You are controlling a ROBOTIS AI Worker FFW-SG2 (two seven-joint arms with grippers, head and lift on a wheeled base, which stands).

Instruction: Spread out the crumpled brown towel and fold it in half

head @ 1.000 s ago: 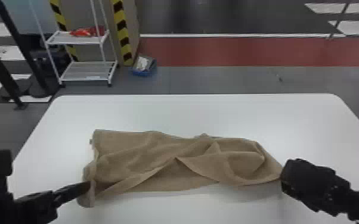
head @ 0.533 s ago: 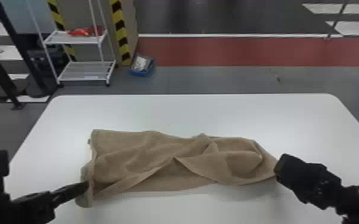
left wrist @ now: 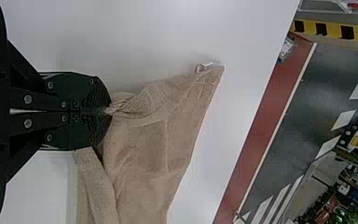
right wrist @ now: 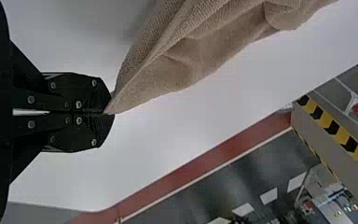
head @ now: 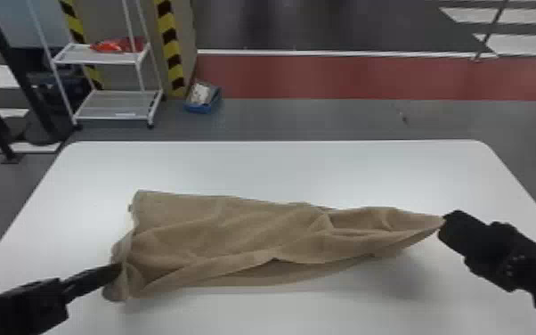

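The creased towel [head: 236, 231] stretches across the white counter [head: 302, 169], its right end raised to a point at the right end effector [head: 448, 222]. The left end effector [head: 115, 271] meets its near left part. Beyond, a white rack [head: 102, 111] holds something red [head: 113, 45]; a blue bin [head: 200, 108] sits near it.

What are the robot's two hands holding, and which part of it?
Both hold the brown towel: the left gripper pinches a gathered bit at its left end, and the right gripper pinches the tip of its right end.
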